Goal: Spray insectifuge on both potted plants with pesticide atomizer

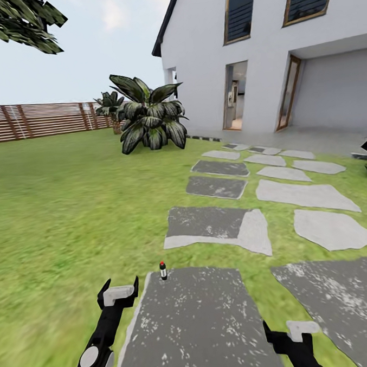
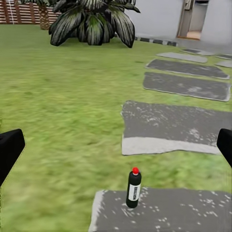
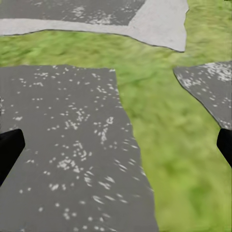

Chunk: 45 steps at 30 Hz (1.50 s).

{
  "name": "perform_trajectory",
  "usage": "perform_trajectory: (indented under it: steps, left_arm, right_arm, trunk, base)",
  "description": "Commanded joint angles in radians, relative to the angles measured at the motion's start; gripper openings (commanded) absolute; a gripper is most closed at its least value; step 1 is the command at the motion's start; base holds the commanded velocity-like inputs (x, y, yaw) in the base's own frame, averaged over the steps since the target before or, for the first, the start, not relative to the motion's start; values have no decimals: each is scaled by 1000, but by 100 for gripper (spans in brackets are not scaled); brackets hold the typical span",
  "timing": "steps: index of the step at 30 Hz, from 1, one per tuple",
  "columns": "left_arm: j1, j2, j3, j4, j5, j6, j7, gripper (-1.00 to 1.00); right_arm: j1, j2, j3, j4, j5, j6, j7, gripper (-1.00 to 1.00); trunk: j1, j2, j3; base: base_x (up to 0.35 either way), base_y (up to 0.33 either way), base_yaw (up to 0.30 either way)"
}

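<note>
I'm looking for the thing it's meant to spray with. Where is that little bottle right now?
The atomizer stands upright at the far left corner of the nearest stepping stone, by the grass, just ahead of the left gripper; the left wrist view shows it too.

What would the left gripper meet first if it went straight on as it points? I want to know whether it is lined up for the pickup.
Probably the pesticide atomizer, standing upright on the stepping stone's corner, roughly between the open fingers; depth is unclear.
</note>
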Motion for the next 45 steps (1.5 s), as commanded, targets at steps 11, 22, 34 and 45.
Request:
perform_trajectory:
  steps: [11, 22, 34, 45]
  left_arm:
    - [-1, 0, 0, -1, 4, -4, -1, 100]
    - [-1, 0, -1, -1, 4, -3, 0, 100]
    - [-1, 0, -1, -1, 4, -4, -1, 100]
    - [-1, 0, 1, -1, 6, -4, -2, 100]
  right_arm:
    - [0, -1, 0, -1, -1, 0, 0, 100]
    - [0, -1, 0, -2, -1, 1, 1, 100]
    - [0, -1, 0, -2, -1, 1, 1, 100]
    - [0, -1, 0, -3, -1, 2, 7, 100]
  trunk:
    - [0, 0, -1]
    - [0, 0, -1]
    - [0, 0, -1]
    - [0, 0, 1]
  base:
    - [277, -66, 140]
    - [67, -2, 2]
    - [326, 0, 0]
    - [247, 196, -165]
